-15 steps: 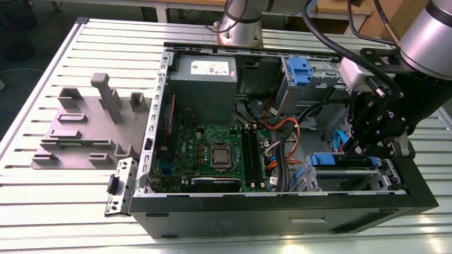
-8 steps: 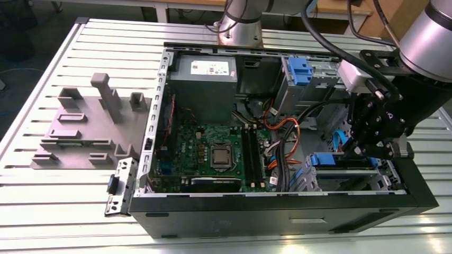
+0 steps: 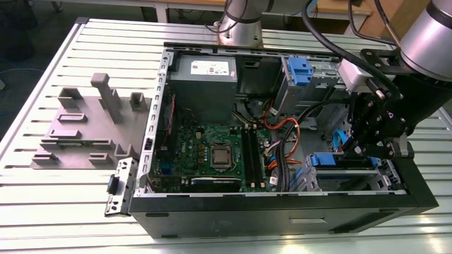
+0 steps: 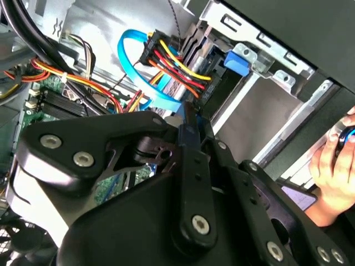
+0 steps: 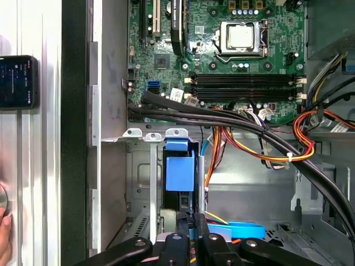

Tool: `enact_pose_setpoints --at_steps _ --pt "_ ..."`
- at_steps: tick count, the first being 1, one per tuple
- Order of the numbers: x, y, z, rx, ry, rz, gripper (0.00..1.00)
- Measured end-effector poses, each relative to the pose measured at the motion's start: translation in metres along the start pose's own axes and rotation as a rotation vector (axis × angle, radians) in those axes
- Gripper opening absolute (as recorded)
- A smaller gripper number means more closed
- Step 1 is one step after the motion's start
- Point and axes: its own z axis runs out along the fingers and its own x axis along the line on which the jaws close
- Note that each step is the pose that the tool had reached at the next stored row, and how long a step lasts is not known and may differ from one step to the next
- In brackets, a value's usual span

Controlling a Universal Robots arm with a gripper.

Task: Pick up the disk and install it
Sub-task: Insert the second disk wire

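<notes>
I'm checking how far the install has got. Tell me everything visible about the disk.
The disk sits in the metal drive bay at a lower corner of the open computer case, on the exterior view's right. Mostly its blue plastic carrier shows, standing on edge between the bay's silver rails. The gripper is at its end, its fingers close about the carrier's edge. A blue data cable and coloured power wires lie beside the bay.

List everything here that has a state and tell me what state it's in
computer case: side open, lying flat on the table.
disk: standing on edge in the drive bay, blue carrier end showing.
gripper: low in the case at the disk's end.
processor socket: uncovered, chip bare.
drive bay: holding the disk.
</notes>
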Motion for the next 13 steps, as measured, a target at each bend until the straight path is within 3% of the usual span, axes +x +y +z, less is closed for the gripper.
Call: enact_pose_setpoints --at_steps 8,9,10,12,13 --pt "0.0030 -0.0001 0.0004 0.0000 -0.0042 0.000 0.16" --pt "0.0113 -0.0003 0.0062 -0.0009 -0.0456 0.000 0.16" --pt "0.0110 -0.0003 0.0029 -0.0007 -0.0487 0.000 0.16" --pt "0.0119 -0.0002 -0.0042 -0.0008 -0.0468 0.000 0.16" --pt "0.0118 -0.0003 -0.0042 -0.0008 -0.0481 0.000 0.16"
